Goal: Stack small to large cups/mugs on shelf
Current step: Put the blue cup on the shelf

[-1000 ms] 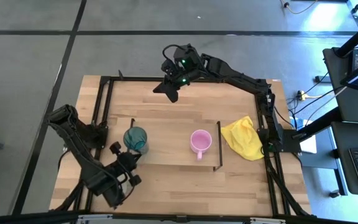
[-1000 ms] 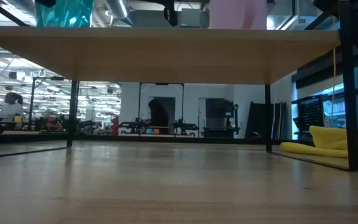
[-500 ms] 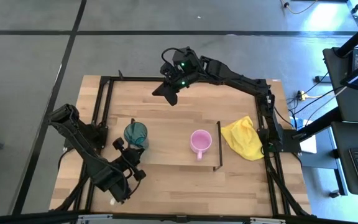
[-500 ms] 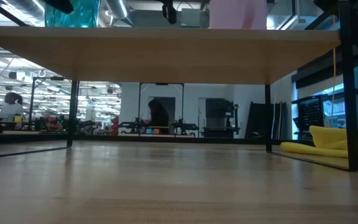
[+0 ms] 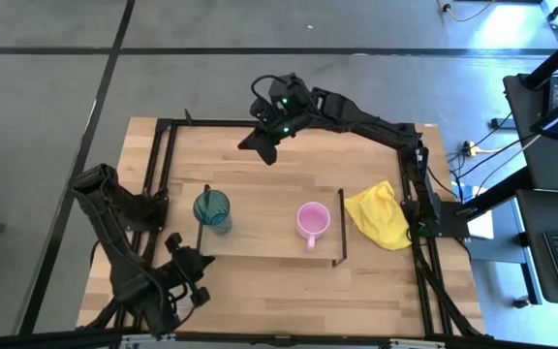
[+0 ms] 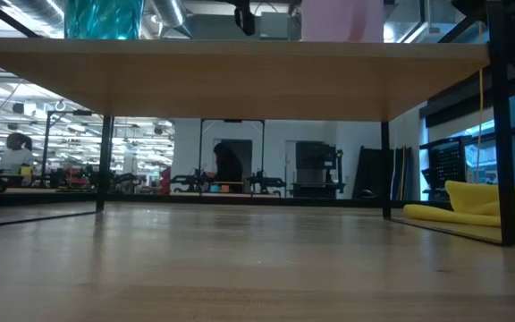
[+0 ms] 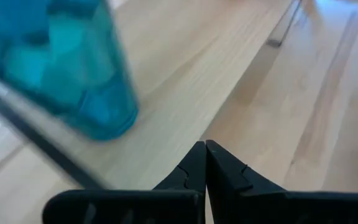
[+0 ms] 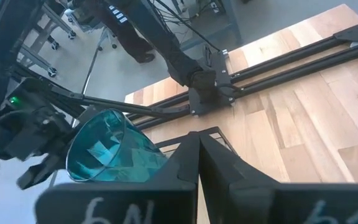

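Note:
The teal tumbler (image 5: 212,210) stands upright on its base at the left end of the shelf (image 5: 260,233). The pink mug (image 5: 312,219) stands on its base nearer the shelf's right end, handle toward the near edge. Both bases show in the low view on the shelf board (image 6: 240,76): tumbler (image 6: 104,18), mug (image 6: 342,20). The cream-white mug is partly in view under my left arm. My left gripper (image 5: 177,249) is shut and empty, near-left of the tumbler (image 7: 61,68) and apart from it. My right gripper (image 5: 262,145) is shut and empty above the table's far side.
A yellow cloth (image 5: 381,215) lies on the tabletop right of the shelf and shows in the low view (image 6: 481,201). The table's black frame (image 5: 163,165) runs along its edges. Bare wood lies between the shelf and the far edge.
My left gripper has drawn back from the tumbler toward the table's near edge and a little left. The tumbler shifted slightly toward the far side early on, then stood still on the shelf.

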`<control>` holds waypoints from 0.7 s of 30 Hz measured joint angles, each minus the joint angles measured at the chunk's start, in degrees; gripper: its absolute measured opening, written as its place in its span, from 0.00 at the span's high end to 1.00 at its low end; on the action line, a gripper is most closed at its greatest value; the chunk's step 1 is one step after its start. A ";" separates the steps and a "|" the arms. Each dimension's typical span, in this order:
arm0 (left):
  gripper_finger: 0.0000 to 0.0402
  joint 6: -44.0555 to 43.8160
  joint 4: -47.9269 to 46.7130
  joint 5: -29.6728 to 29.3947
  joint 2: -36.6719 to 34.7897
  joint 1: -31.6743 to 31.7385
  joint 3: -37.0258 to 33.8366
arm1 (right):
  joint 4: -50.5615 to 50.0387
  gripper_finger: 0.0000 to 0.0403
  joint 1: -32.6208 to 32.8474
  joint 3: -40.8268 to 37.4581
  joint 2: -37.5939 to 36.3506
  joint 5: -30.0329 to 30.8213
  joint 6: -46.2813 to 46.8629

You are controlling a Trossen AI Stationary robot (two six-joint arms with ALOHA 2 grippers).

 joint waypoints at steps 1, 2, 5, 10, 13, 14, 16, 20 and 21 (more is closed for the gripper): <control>1.00 -1.10 -1.25 1.64 0.00 -0.16 0.00 | 0.00 0.98 0.21 0.00 0.00 -0.04 0.79; 1.00 -1.51 -2.04 3.31 0.00 -0.29 0.00 | 0.00 0.98 0.40 0.00 0.01 -0.43 1.85; 1.00 -2.53 -3.69 5.29 0.02 -1.02 -0.02 | 0.25 0.98 0.97 0.00 0.09 -3.91 7.43; 1.00 -3.33 -4.54 3.51 -0.71 -2.45 -0.02 | 3.90 0.98 0.83 -1.06 0.27 -9.86 15.62; 0.99 -5.15 -4.28 1.23 -2.15 -3.08 -0.02 | 6.46 0.98 -0.08 -3.40 0.27 -12.52 20.31; 0.99 -5.76 -4.30 0.38 -2.75 -3.21 -0.02 | 7.38 0.98 -0.40 -4.74 0.27 -12.82 21.49; 1.00 -6.57 -4.23 -0.85 -3.84 -3.50 -0.02 | 10.03 0.98 -1.10 -8.38 0.27 -13.03 24.00; 0.99 -7.04 -4.28 -0.26 -5.19 -3.53 -0.02 | 17.78 0.98 -2.51 -17.25 0.51 -14.67 30.05; 0.99 -7.04 -4.38 0.32 -5.27 -3.53 -0.02 | 20.14 0.98 -2.70 -19.17 0.51 -15.27 31.72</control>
